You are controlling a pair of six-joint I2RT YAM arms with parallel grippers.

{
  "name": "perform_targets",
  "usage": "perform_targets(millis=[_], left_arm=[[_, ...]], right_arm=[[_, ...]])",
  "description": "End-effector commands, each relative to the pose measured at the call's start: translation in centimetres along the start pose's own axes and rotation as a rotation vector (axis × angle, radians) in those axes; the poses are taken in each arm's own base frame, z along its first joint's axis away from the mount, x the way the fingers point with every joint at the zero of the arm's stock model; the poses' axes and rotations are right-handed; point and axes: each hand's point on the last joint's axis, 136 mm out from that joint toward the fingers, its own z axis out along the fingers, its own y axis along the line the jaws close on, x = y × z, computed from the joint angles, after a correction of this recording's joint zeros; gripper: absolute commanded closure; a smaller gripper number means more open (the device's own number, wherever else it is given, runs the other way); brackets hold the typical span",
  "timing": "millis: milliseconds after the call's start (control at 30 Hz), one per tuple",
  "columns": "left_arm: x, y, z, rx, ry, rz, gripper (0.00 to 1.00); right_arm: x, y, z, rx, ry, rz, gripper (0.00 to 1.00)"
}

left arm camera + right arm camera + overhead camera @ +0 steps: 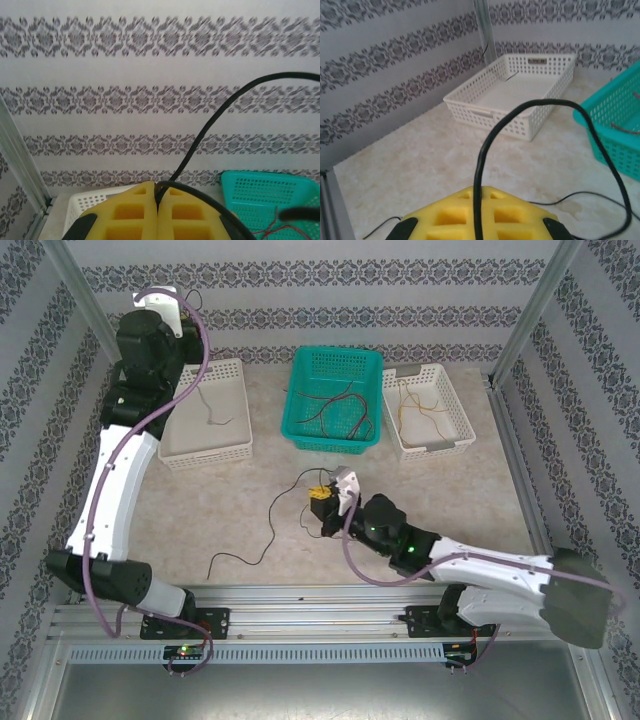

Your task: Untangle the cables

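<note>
With my right hand (479,200) clamped on the black cable (480,165) trailing across the bench (450,500) before the teal basket (335,430), and my left hand (157,195) shut on another black strand (217,114) up high, I reckon a quick pull could cinch its loop or slip it free.

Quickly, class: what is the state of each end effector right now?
Left end effector: closed, pinching a black cable.
Right end effector: closed, pinching the looped black cable.

Bright, even light; close foreground blurred.
</note>
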Motion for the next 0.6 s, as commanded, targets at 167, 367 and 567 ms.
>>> perform_targets(millis=[167,367,567], left_arm=[[6.1,3.1,5.9,-0.076,0.094,-0.063,1.00],[13.5,3.9,9.6,-0.103,0.222,-0.080,1.00],[21.1,4.2,12.0,-0.116,0.372,-0.116,0.96]], right_arm=[[-2.1,1.2,-4.4,-0.045,-0.005,-0.065,1.00],[-4.0,2.7,-6.3,-0.109,-0.033,-0.070,1.00],[-4.7,3.1,-7.4,-0.117,-0.047,-0.073,1.00]])
